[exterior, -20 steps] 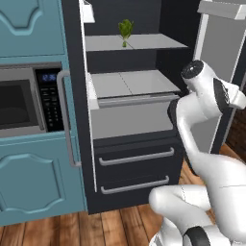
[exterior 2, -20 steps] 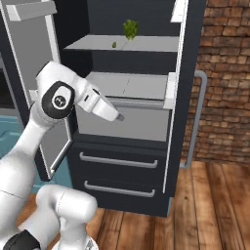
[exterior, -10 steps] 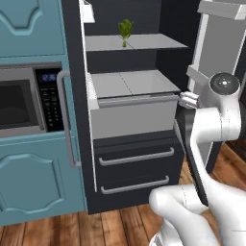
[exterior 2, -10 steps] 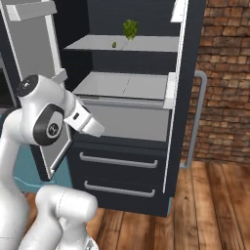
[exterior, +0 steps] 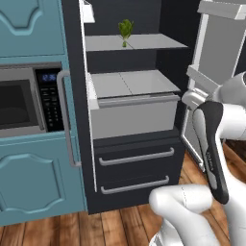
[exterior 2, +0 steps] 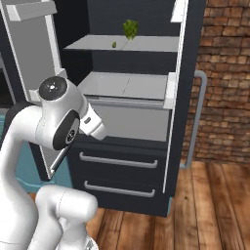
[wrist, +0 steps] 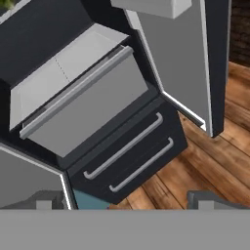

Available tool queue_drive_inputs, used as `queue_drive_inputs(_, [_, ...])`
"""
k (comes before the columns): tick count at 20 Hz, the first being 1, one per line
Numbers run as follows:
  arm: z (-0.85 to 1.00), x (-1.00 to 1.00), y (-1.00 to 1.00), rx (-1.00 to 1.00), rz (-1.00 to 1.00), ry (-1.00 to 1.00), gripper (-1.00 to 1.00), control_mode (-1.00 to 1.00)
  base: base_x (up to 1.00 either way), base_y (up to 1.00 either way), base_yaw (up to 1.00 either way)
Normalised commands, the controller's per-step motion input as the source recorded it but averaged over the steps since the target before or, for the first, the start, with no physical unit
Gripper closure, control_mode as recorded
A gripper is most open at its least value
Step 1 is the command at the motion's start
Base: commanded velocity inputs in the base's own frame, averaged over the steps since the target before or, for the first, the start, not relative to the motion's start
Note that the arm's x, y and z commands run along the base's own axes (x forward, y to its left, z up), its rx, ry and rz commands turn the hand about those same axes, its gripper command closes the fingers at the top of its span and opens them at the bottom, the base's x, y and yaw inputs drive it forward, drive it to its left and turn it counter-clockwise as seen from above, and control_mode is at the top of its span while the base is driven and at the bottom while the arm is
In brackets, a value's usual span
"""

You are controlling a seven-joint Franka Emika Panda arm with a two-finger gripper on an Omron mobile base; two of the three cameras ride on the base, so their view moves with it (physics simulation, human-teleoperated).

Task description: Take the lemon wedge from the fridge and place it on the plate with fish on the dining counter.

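Observation:
The black fridge (exterior: 134, 144) (exterior 2: 127, 166) stands open in front of me. On its upper shelf (exterior 2: 141, 44) sits a leafy green sprig (exterior 2: 129, 28) (exterior: 125, 30), and beside it a tiny yellow-green piece (exterior 2: 114, 44) that may be the lemon wedge. Below the shelf, the pale grey bin (exterior: 132, 113) (wrist: 83, 112) is pushed in. My gripper (wrist: 127, 204) hangs back from the bin, looking down at it and the two drawers (wrist: 132, 154), its fingertips (wrist: 45, 201) wide apart and open, holding nothing. The plate and the dining counter are out of view.
Teal cabinets with a microwave (exterior: 19, 103) flank the fridge on the left. One fridge door (exterior 2: 29, 63) (exterior: 218, 67) swings out close beside my arm; the other door's edge (exterior 2: 181, 83) carries a grey bar handle (exterior 2: 195, 117). A brick wall (exterior 2: 227, 73) and wooden floor (exterior 2: 210, 205) lie to the right.
My arm has drawn back from the front of the bin and folded toward the base. The gripper stayed open. Nothing in the fridge moved.

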Motion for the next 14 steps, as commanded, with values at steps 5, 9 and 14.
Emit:
queue_drive_inputs(5, [0.00, 0.00, 0.00, 0.00, 0.00, 0.00, -1.00, -1.00, 0.00, 0.00, 0.00])
queue_drive_inputs(9, [0.00, 0.00, 0.00, 0.00, 0.00, 0.00, -1.00, -1.00, 0.00, 0.00, 0.00])
queue_drive_inputs(14, [0.00, 0.31, 0.00, 0.00, -0.05, 0.00, -1.00, 1.00, 0.13, 0.00, -0.01])
